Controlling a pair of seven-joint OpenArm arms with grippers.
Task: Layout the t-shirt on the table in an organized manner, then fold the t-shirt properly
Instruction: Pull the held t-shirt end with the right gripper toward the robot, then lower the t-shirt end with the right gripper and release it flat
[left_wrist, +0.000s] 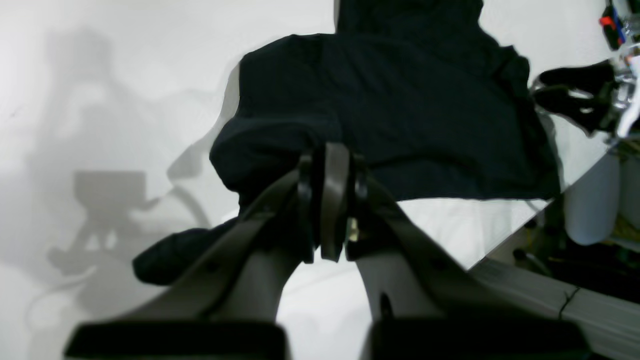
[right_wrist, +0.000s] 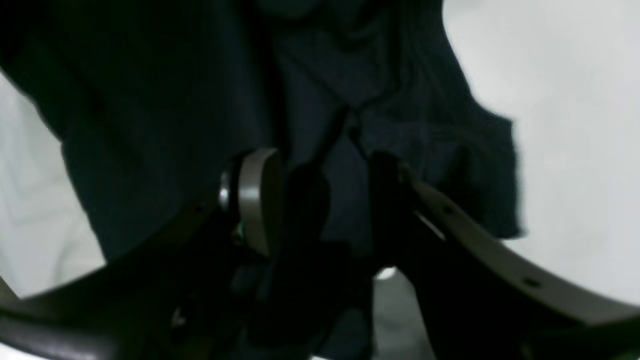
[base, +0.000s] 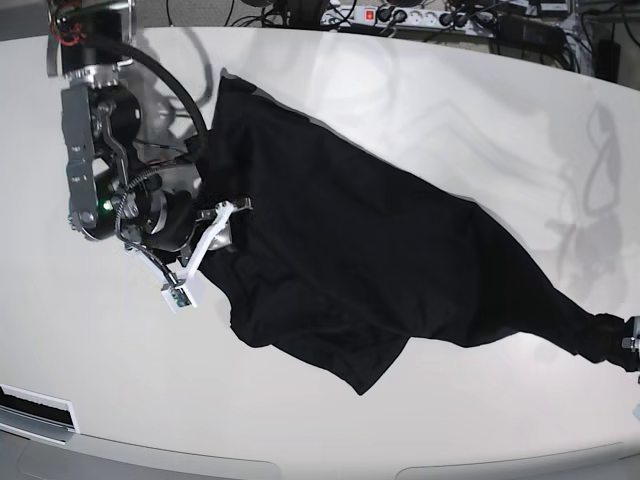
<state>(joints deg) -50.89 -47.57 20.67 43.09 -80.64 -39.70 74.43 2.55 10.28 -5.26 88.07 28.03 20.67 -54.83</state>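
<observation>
While the left tool (left_wrist: 332, 200) stands clamped with its jaws together on a bunched corner of the t-shirt (base: 370, 270), the right tool (right_wrist: 320, 200) stands with its jaws apart, cloth lying between and beneath them but nothing pinched that can be made out.

Item, left tool: seen from its own wrist view, fingers pressed flat together, dark fabric gathered round and behind them, a twisted tail of the same cloth trailing to one side. In the base view only the drawn-out end of the shirt reaches that edge of the picture; the tool itself is barely in view there.

Item, right tool: at the opposite end of the garment in the base view, set over the shirt's edge, its arm rising to the far corner of the bench (base: 420, 100).

Item, t-shirt: black, lying on the white bench, stretched diagonally between the two tools, broad in the middle, narrowing to a rope-like point at the left tool's end, with a loose flap hanging toward the near edge. Not yet flat; sleeves and hem cannot be told apart.

Step in hand, by judgement: the laying-out, not the folding. The next move likely calls for the right tool to take a fresh hold on an edge or corner, so that the cloth can be drawn square and smoothed before any fold is tried.
</observation>
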